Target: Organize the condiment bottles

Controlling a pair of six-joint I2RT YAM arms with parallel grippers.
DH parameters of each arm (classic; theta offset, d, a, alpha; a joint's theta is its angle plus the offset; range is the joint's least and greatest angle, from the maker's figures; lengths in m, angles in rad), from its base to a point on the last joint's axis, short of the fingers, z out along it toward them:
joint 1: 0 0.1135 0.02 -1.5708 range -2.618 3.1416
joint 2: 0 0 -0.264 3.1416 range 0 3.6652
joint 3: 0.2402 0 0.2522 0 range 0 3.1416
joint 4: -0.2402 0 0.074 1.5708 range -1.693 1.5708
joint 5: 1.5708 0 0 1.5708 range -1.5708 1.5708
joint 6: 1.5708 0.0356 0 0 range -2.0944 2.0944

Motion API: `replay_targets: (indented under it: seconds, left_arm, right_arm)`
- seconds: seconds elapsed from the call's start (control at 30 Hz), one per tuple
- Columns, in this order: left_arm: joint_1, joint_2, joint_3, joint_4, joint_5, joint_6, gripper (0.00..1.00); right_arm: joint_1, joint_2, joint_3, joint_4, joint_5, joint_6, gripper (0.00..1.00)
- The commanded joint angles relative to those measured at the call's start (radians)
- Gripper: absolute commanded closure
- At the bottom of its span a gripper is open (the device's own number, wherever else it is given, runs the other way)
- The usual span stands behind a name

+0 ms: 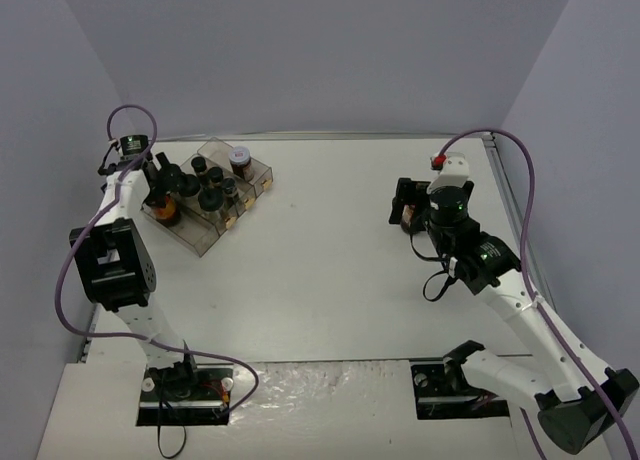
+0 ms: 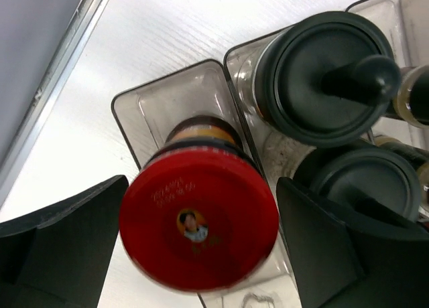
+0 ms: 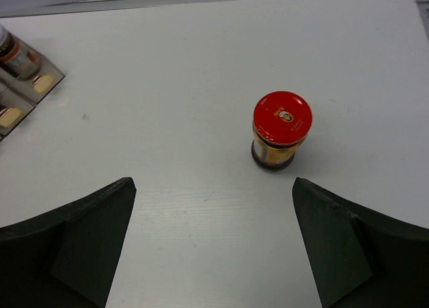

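Plainly, the red-lidded jar [image 2: 199, 231] shows a portrait logo, lettering unreadable.

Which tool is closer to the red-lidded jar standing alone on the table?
Right. The right tool hovers short of the lone jar; the left tool is across the table, straddling another jar in the tray.

Your left gripper [image 1: 160, 192] hangs over the clear tray [image 1: 195, 240] at the far left of the table [image 1: 320, 270], above an orange-brown jar [image 1: 166, 214] beside black-capped bottles [image 1: 208, 185]. Your right gripper [image 1: 403, 208] sits well apart, partly hiding a reddish jar [image 1: 408, 220].
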Motion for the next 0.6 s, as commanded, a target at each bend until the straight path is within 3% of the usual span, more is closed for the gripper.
replay_targets:
  seconds: [0.0,0.2,0.57]
  left_arm:
    - [0.009,-0.181,-0.003,-0.007,0.008,-0.014,0.04]
    - [0.008,-0.308,-0.03,-0.106,0.037,0.007,0.03]
    - [-0.049,-0.637,-0.181,-0.2,0.117,0.0,0.03]
  right_arm:
    - [-0.11,0.067,0.07,0.002,-0.004,0.045,0.0]
    - [-0.216,0.182,0.12,-0.038,-0.019,0.082,0.0]
    - [-0.286,0.498,0.216,-0.038,-0.047,0.093,0.0]
